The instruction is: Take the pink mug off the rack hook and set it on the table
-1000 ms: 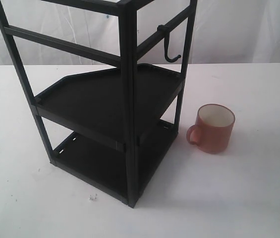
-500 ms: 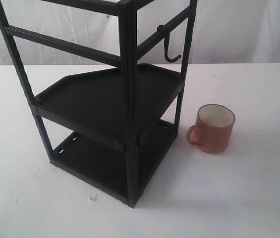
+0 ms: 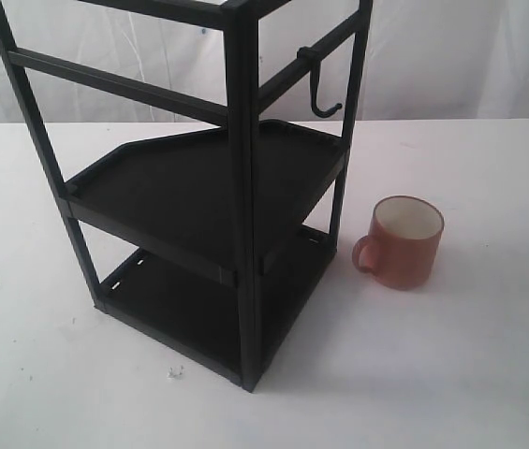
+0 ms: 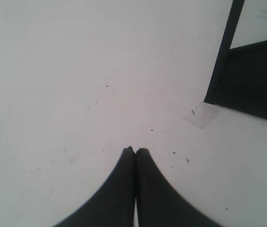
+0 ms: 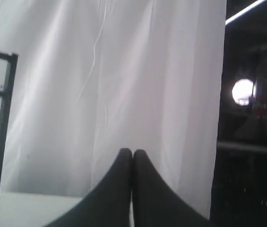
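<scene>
The pink mug [image 3: 405, 241] stands upright on the white table [image 3: 451, 374], just right of the black rack [image 3: 208, 187], with its handle toward the rack. The rack hook [image 3: 321, 87] hangs empty from the upper side bar. Neither arm shows in the exterior view. My left gripper [image 4: 135, 150] is shut with nothing in it and hovers over bare table near a rack post [image 4: 222, 56]. My right gripper [image 5: 132, 152] is also shut and empty, facing a white curtain [image 5: 124, 85], with part of the rack frame [image 5: 2, 123] at the side.
The rack has a middle tray [image 3: 189, 182] and a bottom shelf [image 3: 208, 309]. A small white scrap [image 3: 174, 372] lies on the table by the rack's front foot. A piece of tape [image 4: 200, 114] sticks to the table near the post. White curtain backs the scene.
</scene>
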